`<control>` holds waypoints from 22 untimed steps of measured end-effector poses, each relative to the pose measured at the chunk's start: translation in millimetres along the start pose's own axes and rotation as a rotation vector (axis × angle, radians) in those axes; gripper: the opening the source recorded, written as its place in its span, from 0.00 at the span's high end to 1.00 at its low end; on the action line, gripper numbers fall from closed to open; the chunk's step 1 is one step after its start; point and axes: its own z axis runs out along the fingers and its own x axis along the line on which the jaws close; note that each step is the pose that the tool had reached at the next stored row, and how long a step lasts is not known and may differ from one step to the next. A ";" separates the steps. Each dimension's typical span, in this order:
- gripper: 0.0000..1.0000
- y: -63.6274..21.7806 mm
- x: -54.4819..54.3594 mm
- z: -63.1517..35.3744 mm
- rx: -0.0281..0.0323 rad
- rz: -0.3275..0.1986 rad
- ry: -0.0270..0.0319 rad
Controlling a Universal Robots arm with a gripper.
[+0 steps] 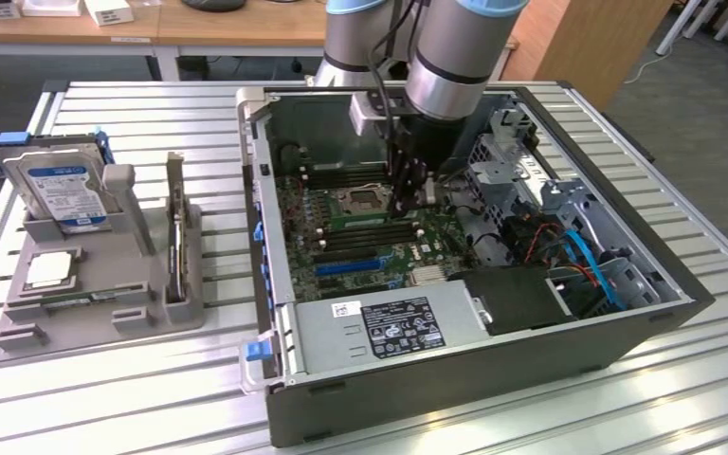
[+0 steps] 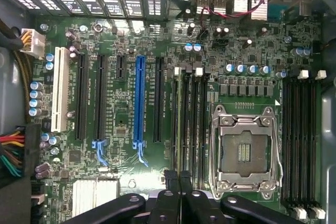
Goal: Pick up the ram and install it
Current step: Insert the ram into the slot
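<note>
The end effector (image 1: 412, 199) is clenched, low inside the case (image 1: 465, 379), over the slots (image 2: 195, 124) beside the empty socket (image 2: 244, 150). The ram (image 2: 180, 124) appears edge-on in the slot beneath it. I cannot tell whether it is gripped.

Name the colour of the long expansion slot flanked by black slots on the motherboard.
Blue. The expansion slot shows best in the wrist view.

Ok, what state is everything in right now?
gripper: shut, over the memory slots.
computer case: open, side panel off.
processor socket: empty.
hard drive: upright in the tray.
processor chip: flat in the tray.
</note>
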 end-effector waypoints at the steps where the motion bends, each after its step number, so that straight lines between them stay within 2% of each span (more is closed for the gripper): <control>1: 0.88 0.0 0.0 0.3 0.0001 0.003 0.0000; 12: 0.88 1.0 0.3 7.6 0.0073 0.018 -0.0008; 22: 0.88 1.2 0.5 11.4 0.0082 0.022 -0.0010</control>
